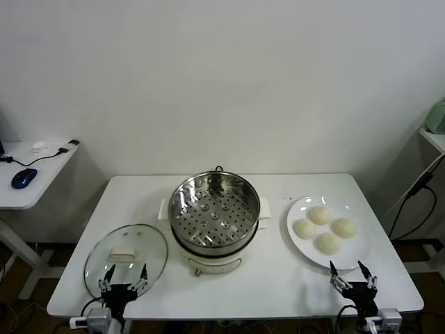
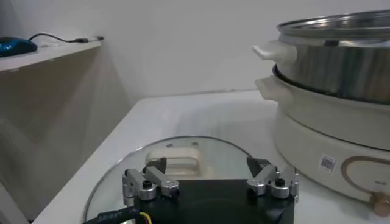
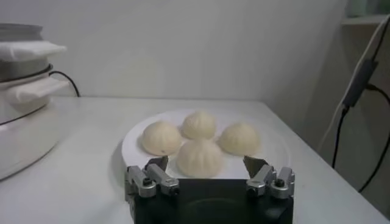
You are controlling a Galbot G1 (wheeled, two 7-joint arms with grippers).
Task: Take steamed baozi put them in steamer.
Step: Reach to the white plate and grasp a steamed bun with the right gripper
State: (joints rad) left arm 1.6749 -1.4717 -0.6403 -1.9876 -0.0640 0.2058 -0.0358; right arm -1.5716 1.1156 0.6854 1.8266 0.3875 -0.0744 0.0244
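Note:
Several cream-white steamed baozi (image 1: pixel 327 243) (image 3: pixel 199 156) lie together on a white plate (image 1: pixel 303 212) (image 3: pixel 134 146) at the right of the table. The steel steamer (image 1: pixel 214 212) (image 2: pixel 341 73) stands in the middle on its white base, its perforated tray bare. My right gripper (image 1: pixel 353 273) (image 3: pixel 207 165) hovers open at the front edge, just short of the plate, nothing between its fingers. My left gripper (image 1: pixel 125 275) (image 2: pixel 209 166) is open at the front left, over the near rim of the glass lid.
A round glass lid (image 1: pixel 126 256) (image 2: pixel 183 159) lies flat to the left of the steamer. A side desk with a blue mouse (image 1: pixel 23 178) stands off to the left. Cables (image 1: pixel 417 202) hang beyond the table's right edge.

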